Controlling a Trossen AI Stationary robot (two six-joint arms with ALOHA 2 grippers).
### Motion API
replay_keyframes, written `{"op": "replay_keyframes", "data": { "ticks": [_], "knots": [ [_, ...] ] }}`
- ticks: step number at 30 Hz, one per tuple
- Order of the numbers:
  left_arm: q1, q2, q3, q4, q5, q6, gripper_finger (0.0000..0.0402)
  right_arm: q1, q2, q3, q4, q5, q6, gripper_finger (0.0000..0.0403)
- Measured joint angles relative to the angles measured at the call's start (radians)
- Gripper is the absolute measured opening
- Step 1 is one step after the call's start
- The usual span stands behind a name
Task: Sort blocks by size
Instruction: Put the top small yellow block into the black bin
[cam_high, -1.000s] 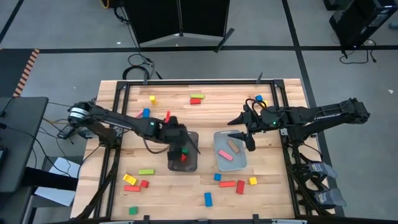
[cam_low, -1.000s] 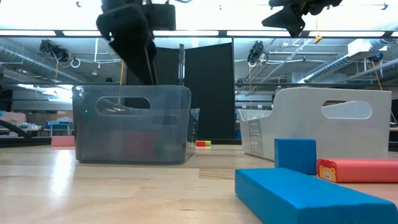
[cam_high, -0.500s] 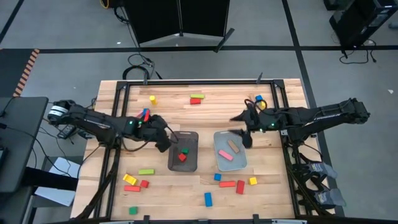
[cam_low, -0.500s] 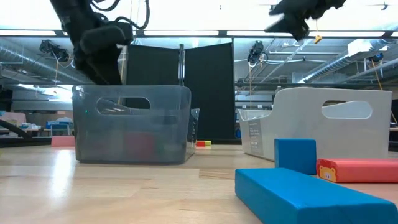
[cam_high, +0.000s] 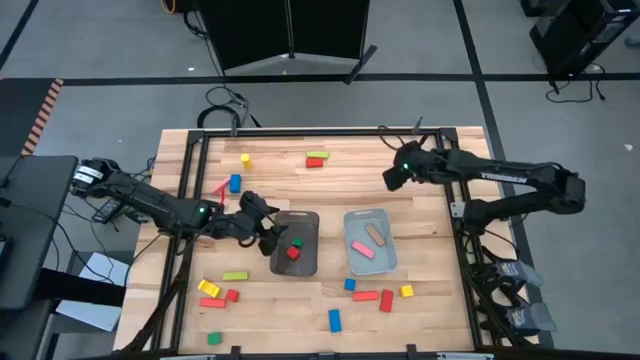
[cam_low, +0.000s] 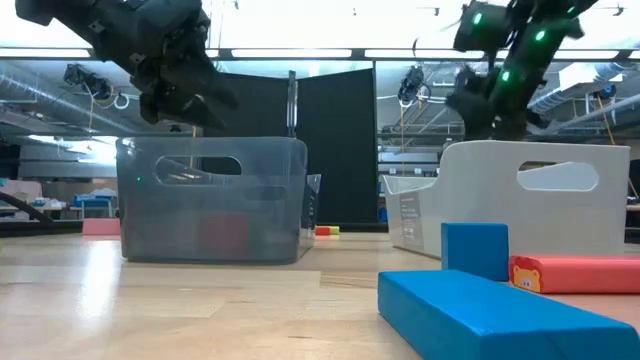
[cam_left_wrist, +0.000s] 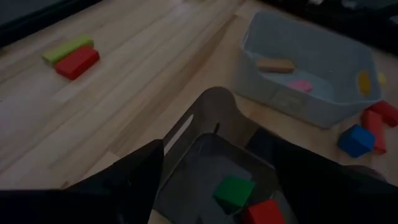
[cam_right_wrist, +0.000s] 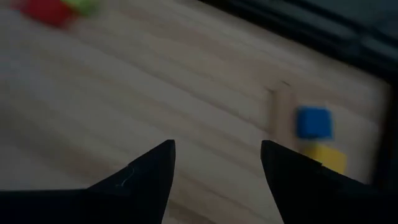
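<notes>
Both empty and spread wide, the left end effector (cam_high: 268, 236) hangs beside the dark tray (cam_high: 295, 243) holding cube blocks (cam_high: 293, 253) mid-table, while the right end effector (cam_high: 391, 178) nears the far-right corner's blue block (cam_right_wrist: 313, 122), where its yellow neighbour (cam_right_wrist: 324, 157) risks being knocked.

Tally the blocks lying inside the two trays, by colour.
Green block: 1, in the dark grey tray
Red block: 1, in the same tray
Tan block: 1, in the pale blue-grey tray
Pink block: 1, in the same tray
Total: 4
</notes>
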Motion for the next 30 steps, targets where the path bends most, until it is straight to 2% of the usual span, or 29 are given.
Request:
{"op": "replay_keyframes", "data": {
  "ticks": [5,12,18,23,30],
  "knots": [
    [-0.034,0.000,-0.033,0.121,-0.022,0.033,0.0304,-0.130,0.082,0.000,-0.098,-0.011,0.041,0.0249],
    [-0.080,0.000,-0.072,0.208,-0.113,0.038,0.0304,-0.231,0.138,-0.024,-0.124,-0.014,0.050,0.0249],
    [-0.114,0.000,-0.123,0.337,-0.152,0.081,0.0304,-0.307,0.100,-0.139,-0.067,-0.007,0.064,0.0249],
    [-0.113,0.000,-0.125,0.348,-0.156,0.111,0.0304,-0.333,0.030,-0.224,0.073,-0.045,0.042,0.0253],
    [-0.113,0.000,-0.125,0.356,-0.156,0.118,0.0304,-0.376,-0.001,-0.282,0.105,-0.033,0.034,0.0256]
  ]
}}
